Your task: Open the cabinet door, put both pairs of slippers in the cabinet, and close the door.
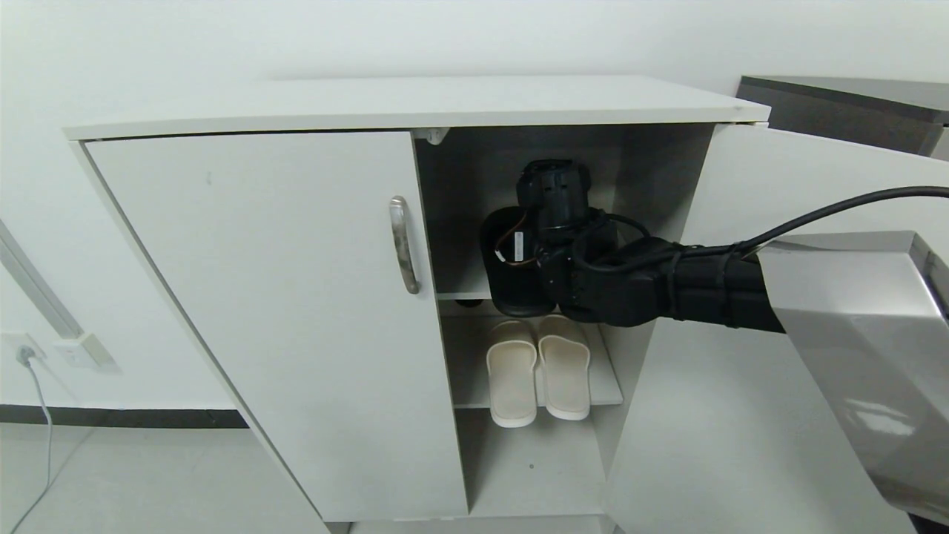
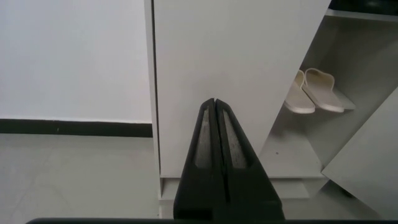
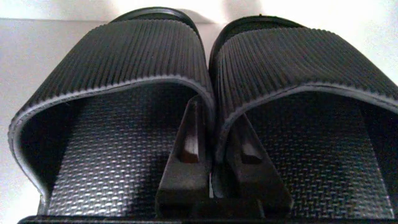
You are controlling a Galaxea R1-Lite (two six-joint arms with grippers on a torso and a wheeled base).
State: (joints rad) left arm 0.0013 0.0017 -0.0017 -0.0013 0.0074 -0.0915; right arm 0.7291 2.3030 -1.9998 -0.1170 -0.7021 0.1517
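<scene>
Right end effector (image 3: 216, 115) pinches black slippers (image 3: 143, 68) inside cabinet (image 1: 415, 104)

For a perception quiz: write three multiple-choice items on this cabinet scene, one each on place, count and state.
1. Where does the white pair lie? A on the cabinet top; B on the lower shelf; C on the floor.
2. How many slippers show? A two; B three; C four.
3. The left gripper is: A open; B shut; C holding a slipper.
1 B: it rests on that shelf, inside the open side.
2 C: two white, plus the black pair.
3 B: its fingers meet, nothing between.
</scene>
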